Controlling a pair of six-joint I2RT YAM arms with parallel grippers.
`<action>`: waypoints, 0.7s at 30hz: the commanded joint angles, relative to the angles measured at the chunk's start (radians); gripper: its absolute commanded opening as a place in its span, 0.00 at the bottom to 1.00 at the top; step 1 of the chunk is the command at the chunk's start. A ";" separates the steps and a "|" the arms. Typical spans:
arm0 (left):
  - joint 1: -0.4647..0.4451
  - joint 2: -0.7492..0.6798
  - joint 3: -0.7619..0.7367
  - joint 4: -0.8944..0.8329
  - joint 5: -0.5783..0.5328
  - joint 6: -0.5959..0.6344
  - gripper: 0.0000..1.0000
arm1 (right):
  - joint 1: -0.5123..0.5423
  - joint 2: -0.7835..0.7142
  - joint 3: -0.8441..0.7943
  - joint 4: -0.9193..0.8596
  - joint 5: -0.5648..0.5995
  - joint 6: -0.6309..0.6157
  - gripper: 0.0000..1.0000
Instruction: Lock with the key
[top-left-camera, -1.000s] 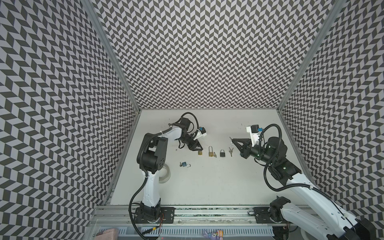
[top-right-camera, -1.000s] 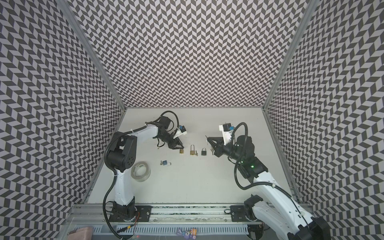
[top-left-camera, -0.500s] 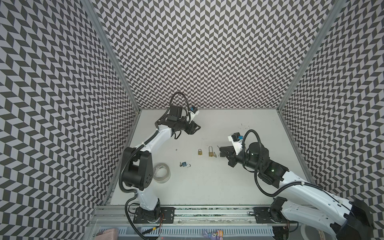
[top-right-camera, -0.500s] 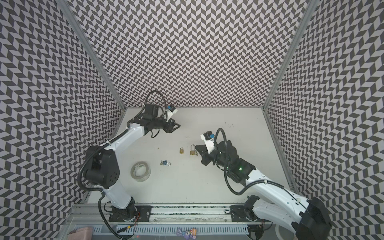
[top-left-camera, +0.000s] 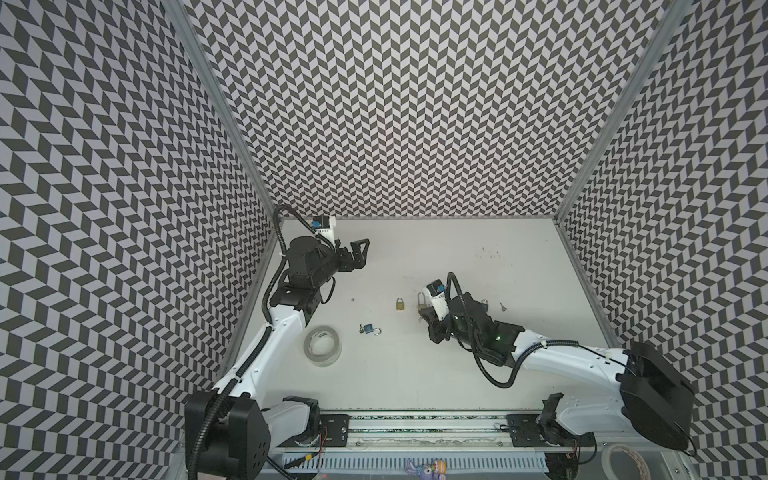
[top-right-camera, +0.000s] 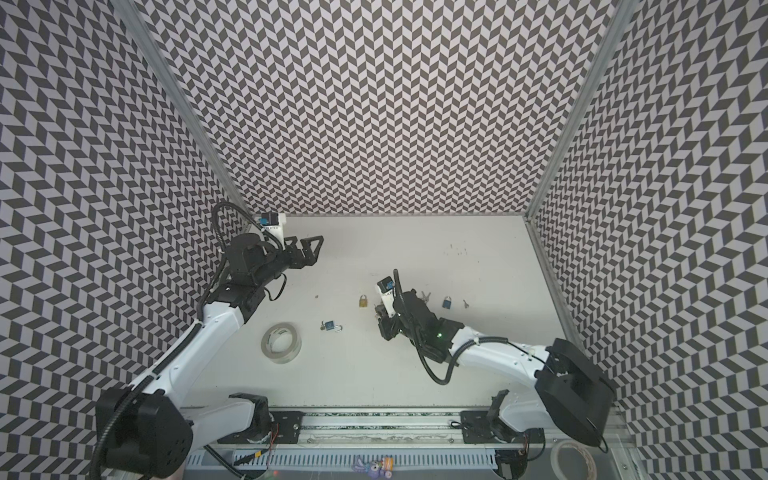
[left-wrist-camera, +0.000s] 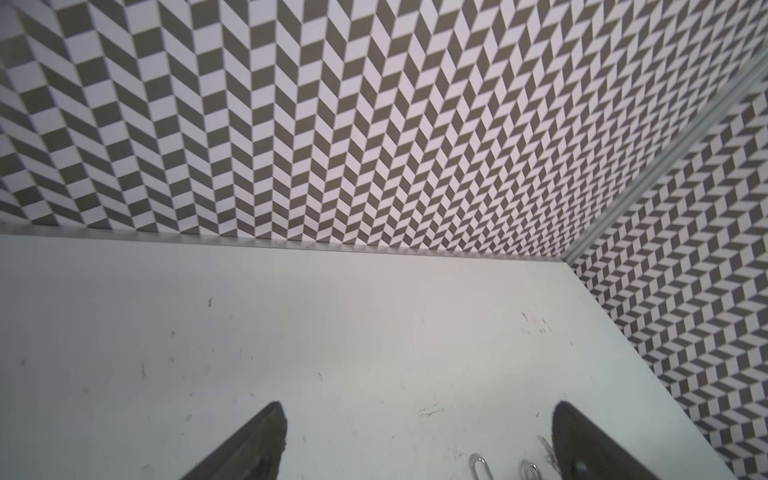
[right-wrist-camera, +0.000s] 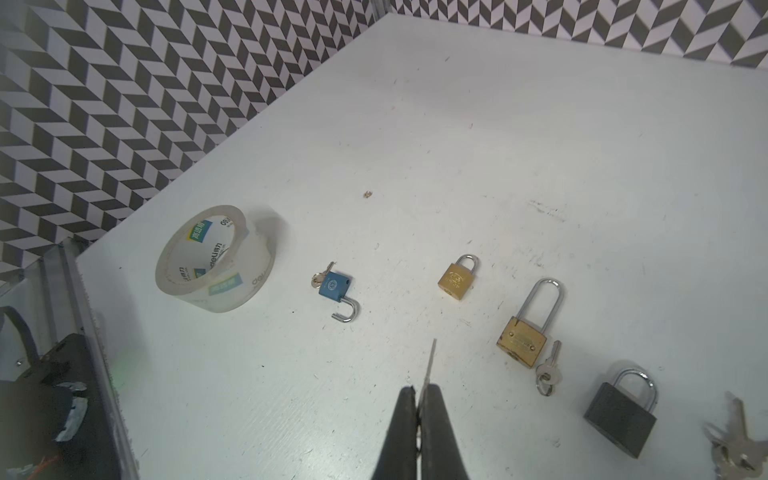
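Right wrist shows four padlocks (right-wrist-camera: 456, 278), one tape roll (right-wrist-camera: 216, 257), right gripper (right-wrist-camera: 417, 399) pinching one key (right-wrist-camera: 430, 361).

Bright even light, soft shadows, wrist views blurred near edges.

Held key (right-wrist-camera: 430, 365): slim silver blade, seen edge-on — pinched between the closed fingers of the right hand (right-wrist-camera: 419, 399), tip jutting past them.
Blue padlock (top-left-camera: 366, 329): small, lying flat, shackle swung open, inserted key (right-wrist-camera: 319, 280) in its base; just below centre in both top views.
Small brass padlock (top-left-camera: 400, 304): flat, shackle shut, mid-frame, up-right of the blue one.
Long-shackle brass padlock (right-wrist-camera: 522, 341): flat, shackle shut — ringed key (right-wrist-camera: 547, 369) just beside its base.
Dark grey padlock (right-wrist-camera: 619, 422): flat, shackle shut.
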 joint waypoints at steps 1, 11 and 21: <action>0.013 -0.042 -0.039 -0.073 -0.111 -0.120 1.00 | 0.008 0.055 0.010 0.137 -0.064 0.067 0.00; -0.067 -0.195 -0.177 -0.026 -0.133 -0.154 1.00 | 0.006 0.199 0.020 0.248 -0.044 0.185 0.00; -0.137 -0.197 -0.269 0.047 -0.109 -0.173 1.00 | -0.027 0.370 0.128 0.174 0.022 0.225 0.00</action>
